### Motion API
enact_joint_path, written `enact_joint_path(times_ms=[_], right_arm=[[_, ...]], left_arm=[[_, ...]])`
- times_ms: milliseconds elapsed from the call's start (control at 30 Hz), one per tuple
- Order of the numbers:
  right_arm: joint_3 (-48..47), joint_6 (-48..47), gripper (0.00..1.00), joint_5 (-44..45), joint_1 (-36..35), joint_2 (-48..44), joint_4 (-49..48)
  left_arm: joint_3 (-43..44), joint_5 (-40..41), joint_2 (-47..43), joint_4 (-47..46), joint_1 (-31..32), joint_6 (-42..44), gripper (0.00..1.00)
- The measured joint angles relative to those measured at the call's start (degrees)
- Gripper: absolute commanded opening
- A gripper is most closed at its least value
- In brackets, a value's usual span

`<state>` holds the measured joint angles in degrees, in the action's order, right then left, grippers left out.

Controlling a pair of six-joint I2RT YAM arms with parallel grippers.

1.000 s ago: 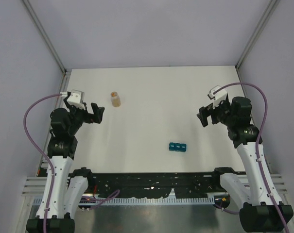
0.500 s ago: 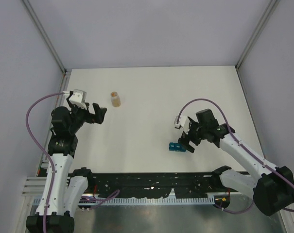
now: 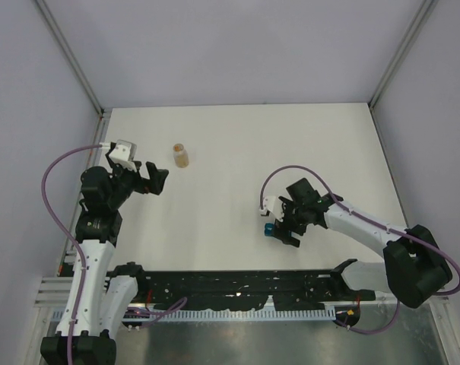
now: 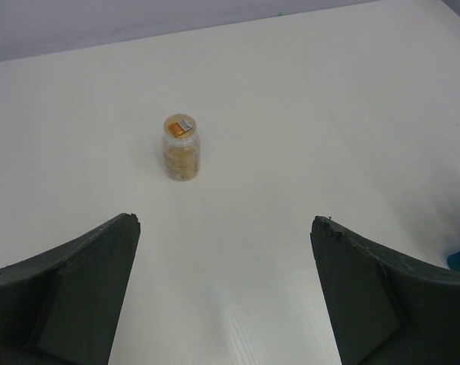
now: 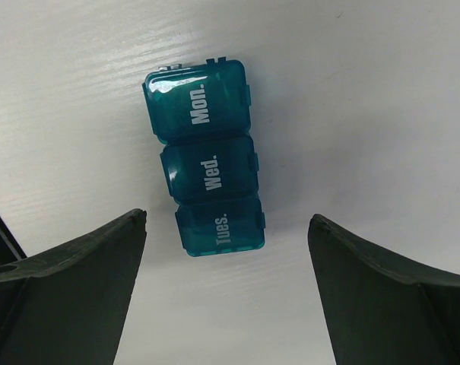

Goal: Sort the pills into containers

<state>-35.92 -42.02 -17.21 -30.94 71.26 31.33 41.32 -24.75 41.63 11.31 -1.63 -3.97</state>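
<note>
The containers (image 5: 207, 156) are a teal strip of three joined boxes marked Mon., Wed. and Tues., lying flat with lids shut. My right gripper (image 5: 228, 220) hangs open just over its Tues. end, fingers wide on either side and not touching it. In the top view the right gripper (image 3: 284, 226) covers most of the containers (image 3: 268, 229). The pills (image 4: 181, 161) show as tan fill inside a small clear vial (image 4: 180, 148) standing upright with its cap on. My left gripper (image 4: 226, 220) is open and empty, well short of the vial (image 3: 181, 155). From above, the left gripper (image 3: 150, 179) sits at the table's left.
The white table (image 3: 237, 144) is walled by grey panels on the left, back and right. The black rail (image 3: 237, 285) with both arm bases runs along the near edge.
The right arm has swung from the table's right side down and left, until its gripper sits over the teal strip. The left gripper has barely moved.
</note>
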Motion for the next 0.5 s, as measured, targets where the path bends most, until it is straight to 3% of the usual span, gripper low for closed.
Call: enact_joint_path(times_ms=[267, 500], right_arm=[[0.2, -1.5, 0.74, 1.2, 0.0, 2.6, -1.6], [-0.2, -1.6, 0.51, 0.4, 0.0, 4.3, -2.6]], left_arm=[[-0.4, -0.4, 0.0, -0.3, 0.0, 0.0, 0.99], [-0.4, -0.6, 0.0, -0.4, 0.0, 0.0, 0.99]])
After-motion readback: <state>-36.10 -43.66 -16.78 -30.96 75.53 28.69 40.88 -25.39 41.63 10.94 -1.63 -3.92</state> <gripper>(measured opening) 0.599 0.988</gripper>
